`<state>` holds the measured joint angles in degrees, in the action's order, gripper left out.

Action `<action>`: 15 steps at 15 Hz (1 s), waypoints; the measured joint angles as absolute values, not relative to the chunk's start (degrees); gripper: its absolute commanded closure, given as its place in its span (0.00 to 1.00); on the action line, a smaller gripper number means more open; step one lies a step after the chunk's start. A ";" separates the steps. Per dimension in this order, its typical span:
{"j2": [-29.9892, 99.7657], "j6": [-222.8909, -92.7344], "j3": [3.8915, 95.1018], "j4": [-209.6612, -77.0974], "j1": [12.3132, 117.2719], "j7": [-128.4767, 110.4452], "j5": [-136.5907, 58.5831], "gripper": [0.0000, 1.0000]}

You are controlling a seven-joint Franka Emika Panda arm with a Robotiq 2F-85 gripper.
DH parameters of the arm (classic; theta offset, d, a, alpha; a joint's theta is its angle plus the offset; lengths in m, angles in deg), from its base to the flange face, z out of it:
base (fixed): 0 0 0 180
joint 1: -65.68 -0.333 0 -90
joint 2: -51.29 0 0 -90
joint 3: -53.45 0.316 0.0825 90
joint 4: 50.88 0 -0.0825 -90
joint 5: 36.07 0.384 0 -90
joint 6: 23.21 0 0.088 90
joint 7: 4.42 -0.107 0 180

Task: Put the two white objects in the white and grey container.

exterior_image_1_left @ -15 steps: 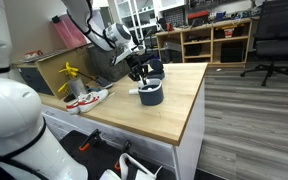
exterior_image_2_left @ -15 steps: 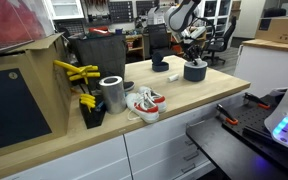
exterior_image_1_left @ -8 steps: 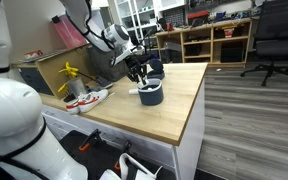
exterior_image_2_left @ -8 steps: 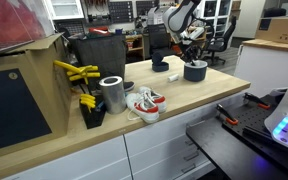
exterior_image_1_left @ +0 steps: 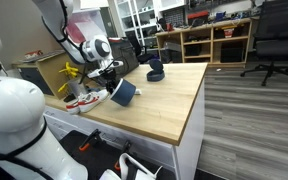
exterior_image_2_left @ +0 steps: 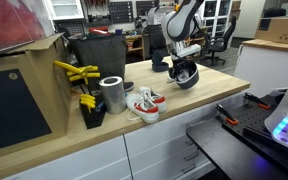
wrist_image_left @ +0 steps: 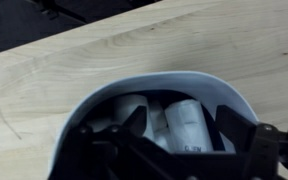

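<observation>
The white and grey container [exterior_image_1_left: 125,94] [exterior_image_2_left: 188,77] leans tilted on the wooden table in both exterior views. My gripper [exterior_image_1_left: 111,82] [exterior_image_2_left: 185,66] sits right at its mouth. In the wrist view I look straight into the container past its white rim [wrist_image_left: 144,78]. Several white objects lie inside: a short chunky one [wrist_image_left: 187,122] and other pieces to its left. My gripper [wrist_image_left: 184,128] is open, with the chunky piece loose between the jaws and a gap on either side. I cannot tell whether a finger touches the container wall.
A smaller dark round bowl [exterior_image_1_left: 154,74] [exterior_image_2_left: 160,66] stands behind the container. A white-and-red shoe [exterior_image_1_left: 87,99] [exterior_image_2_left: 144,102], a silver can [exterior_image_2_left: 111,93] and yellow tools [exterior_image_2_left: 79,75] are further along the table. The table's front edge [exterior_image_1_left: 184,125] is close by.
The jaws have spread apart. The container stood upright under the gripper; it is now tilted and shifted, and in an exterior view arm and container have moved towards the shoe.
</observation>
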<state>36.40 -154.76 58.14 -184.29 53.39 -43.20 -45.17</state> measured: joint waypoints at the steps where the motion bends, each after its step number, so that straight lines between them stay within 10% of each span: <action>1: 37.16 -156.95 58.28 -185.73 52.02 -46.96 -45.62 0.48; 8: 36.53 -167.75 58.01 -192.49 43.60 -75.08 -61.90 0.99; 15: 36.05 -163.45 55.47 -193.20 40.83 -103.18 -86.92 1.00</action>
